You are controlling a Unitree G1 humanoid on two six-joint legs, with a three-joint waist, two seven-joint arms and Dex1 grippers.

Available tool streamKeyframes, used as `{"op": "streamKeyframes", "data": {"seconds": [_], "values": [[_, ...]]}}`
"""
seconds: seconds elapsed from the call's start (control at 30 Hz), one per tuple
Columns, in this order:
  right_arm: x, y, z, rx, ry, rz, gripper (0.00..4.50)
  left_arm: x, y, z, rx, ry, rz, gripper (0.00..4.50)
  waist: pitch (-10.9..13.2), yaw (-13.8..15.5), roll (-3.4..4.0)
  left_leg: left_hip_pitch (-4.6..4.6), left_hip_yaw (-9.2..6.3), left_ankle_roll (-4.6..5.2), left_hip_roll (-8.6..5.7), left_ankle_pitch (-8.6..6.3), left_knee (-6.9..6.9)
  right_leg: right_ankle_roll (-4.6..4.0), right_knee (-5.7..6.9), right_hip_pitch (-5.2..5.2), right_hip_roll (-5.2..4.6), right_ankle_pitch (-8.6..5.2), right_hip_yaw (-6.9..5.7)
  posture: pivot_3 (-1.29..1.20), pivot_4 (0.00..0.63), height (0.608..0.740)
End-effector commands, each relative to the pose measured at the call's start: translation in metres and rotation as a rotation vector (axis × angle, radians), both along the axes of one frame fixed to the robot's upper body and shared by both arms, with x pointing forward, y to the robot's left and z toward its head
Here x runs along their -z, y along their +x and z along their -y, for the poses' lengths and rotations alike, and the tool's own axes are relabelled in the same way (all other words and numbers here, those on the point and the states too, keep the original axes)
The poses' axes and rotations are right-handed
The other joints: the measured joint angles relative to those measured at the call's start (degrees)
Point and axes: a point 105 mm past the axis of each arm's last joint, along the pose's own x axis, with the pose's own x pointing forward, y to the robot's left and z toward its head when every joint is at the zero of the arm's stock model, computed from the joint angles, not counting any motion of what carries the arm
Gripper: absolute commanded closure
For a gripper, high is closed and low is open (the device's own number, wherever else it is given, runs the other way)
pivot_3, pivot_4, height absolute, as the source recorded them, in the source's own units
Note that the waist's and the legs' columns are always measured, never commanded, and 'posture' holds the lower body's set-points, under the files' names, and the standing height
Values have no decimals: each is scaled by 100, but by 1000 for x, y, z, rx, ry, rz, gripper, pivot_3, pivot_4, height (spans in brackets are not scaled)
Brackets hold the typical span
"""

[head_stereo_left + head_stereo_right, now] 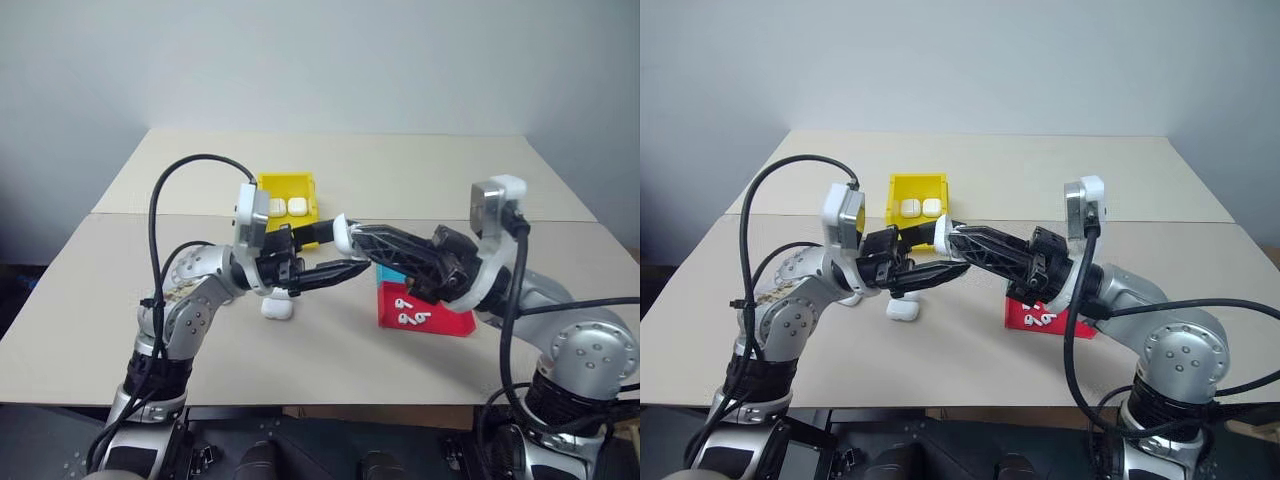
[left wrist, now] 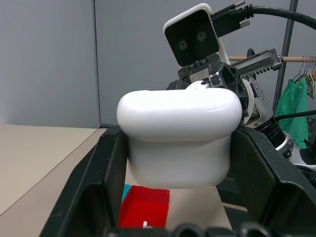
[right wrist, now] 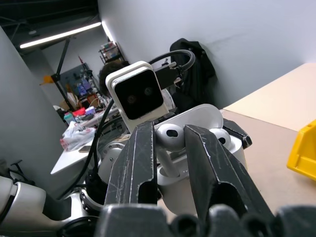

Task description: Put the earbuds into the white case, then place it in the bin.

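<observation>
L gripper (image 1: 335,272), left of centre in the head views, is clamped tight on the case (image 2: 178,143); in its wrist view both black fingers press the case's lower body from either side, lid swung up. Case sits mid-frame, lifted off the table (image 1: 120,310), w/ one bud (image 3: 220,137) already seated in it.

Below, lower left of centre, a spare case (image 1: 277,307) rests on the table. Upper centre: the bin (image 1: 285,186), yellow, w/ two more white cases inside, well apart from the held one.

Centre-right: R gripper (image 3: 170,143) reaches across to meet the L; its fingers are only partly parted and pinch a bud (image 3: 168,134) by the head, stem pointing down into the open case. Looks like insertion step, 2nd bud, about halfway thru the task; closing lid and bin drop seem left to do.

Right of centre, low: red tray (image 1: 425,318) w/ more buds (image 1: 406,310) lying in it, a teal tray edge just behind.

Handling, my guess: bud is tiny, light, glossy, so slippery; best held at the bulb so the stem goes in first. Case is rigid, smooth, hinge lid prob. delicate; grip the body sides, not the lid. Misaligned stem could pop the bud out.
</observation>
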Motion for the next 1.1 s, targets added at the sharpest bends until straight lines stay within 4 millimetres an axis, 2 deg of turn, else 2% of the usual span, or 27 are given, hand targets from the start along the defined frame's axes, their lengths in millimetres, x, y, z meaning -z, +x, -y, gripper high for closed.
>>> {"op": "streamKeyframes", "data": {"seconds": [0.03,0.1,0.33,0.47,0.57,0.67,0.87,1.0,1.1], "values": [[3,-7,-2,-23,-47,38,2179,-13,-8,1,11,-32,71,1713,0,0,0,0,0,0,0,0,0,0,0,0,0,0,0,0,150,740],[2,-9,1,-25,-60,57,1537,-12,-7,0,4,-31,69,1713,0,1,0,0,0,0,0,0,0,0,-1,0,0,0,0,0,150,740],[-21,-13,24,3,-79,152,1537,2,3,0,-38,-5,33,1713,0,8,-2,0,-1,0,0,0,0,0,-3,1,0,0,0,0,150,740],[-43,-5,27,44,-189,238,2443,16,13,4,-63,25,3,1713,1,2,-1,0,1,1,0,0,3,0,-2,0,0,0,2,0,150,740],[-53,7,16,67,-349,285,3482,20,17,9,-62,34,7,1713,0,-5,-2,1,0,4,1,2,0,0,-4,-1,2,1,2,0,150,740],[-55,15,-2,41,-521,342,4466,19,22,16,-69,37,26,1713,1,-5,0,0,6,5,1,1,-6,-1,-4,-9,0,1,8,0,150,740],[-44,28,-28,-36,-813,422,4466,13,26,27,-75,28,76,1713,2,12,0,-14,7,7,1,0,-3,-1,-8,-18,-2,0,4,0,150,740],[-29,36,-27,-35,-936,472,4466,11,25,26,-85,15,89,1713,2,26,0,-16,5,8,0,-1,0,-1,-7,-17,-3,0,1,0,150,740],[-25,45,-17,0,-962,464,4466,8,23,21,-102,1,98,1713,2,25,-1,-17,5,7,0,0,1,0,-5,-17,-3,0,1,0,150,740]]}}
